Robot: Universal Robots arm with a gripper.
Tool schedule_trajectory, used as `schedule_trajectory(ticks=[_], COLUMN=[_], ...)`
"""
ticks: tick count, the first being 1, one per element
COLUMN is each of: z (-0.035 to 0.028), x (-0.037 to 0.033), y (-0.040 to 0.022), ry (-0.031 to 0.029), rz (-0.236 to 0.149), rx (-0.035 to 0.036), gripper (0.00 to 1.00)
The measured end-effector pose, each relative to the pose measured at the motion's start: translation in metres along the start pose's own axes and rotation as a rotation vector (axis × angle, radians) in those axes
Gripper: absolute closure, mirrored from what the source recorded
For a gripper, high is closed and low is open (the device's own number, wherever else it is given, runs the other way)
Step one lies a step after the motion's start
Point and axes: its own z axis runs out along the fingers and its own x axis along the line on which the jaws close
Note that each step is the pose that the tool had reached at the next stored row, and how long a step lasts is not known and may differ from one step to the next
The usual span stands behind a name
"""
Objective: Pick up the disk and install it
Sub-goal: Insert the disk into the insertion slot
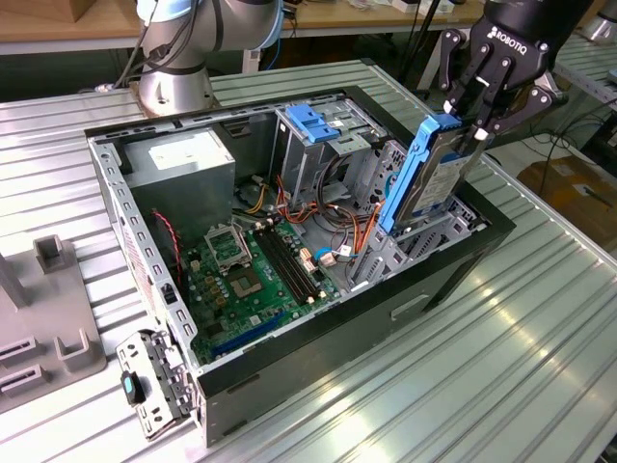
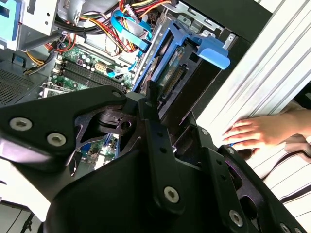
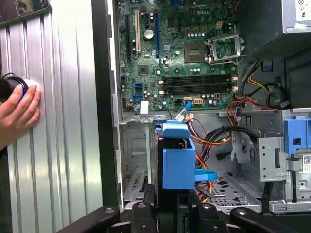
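Claw (image 3: 172, 196): black linkage, closest to the lens in both wrist views, fingers (image 2: 151, 104) pressed onto the upper end of the disk (image 3: 177, 165).

Disk (image 1: 429, 178): silvery drive in a bright blue carrier, standing nearly upright with a slight tilt. Its upper end was pinched in the claw (image 1: 472, 130). Its lower end was down among the grey metal bay at the end of the computer case (image 1: 337, 338) toward the exterior view's right.

Computer case: black, lying open on its side on the ribbed metal bench (image 1: 482, 386).

Motherboard (image 1: 251, 280): green, flat on the case floor, with orange and red cables running just beside the disk.

Power-supply box (image 1: 183, 159): grey, white label, at the far corner of the case.

Blue bracket (image 1: 313, 121): atop a drive cage, well apart from the claw.

Person's hand (image 2: 252, 131): resting on the bench beside the case wall.

Grey fixture (image 1: 48, 318): on the bench at the exterior view's left.
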Motion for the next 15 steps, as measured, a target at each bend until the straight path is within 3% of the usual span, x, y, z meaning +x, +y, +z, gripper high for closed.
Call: schedule_trajectory(ticks=[15], z=[0.0000], x=[0.0000], y=[-0.0002], ry=[0.0001], rz=[-0.012], rx=[0.0002], gripper=[0.65])
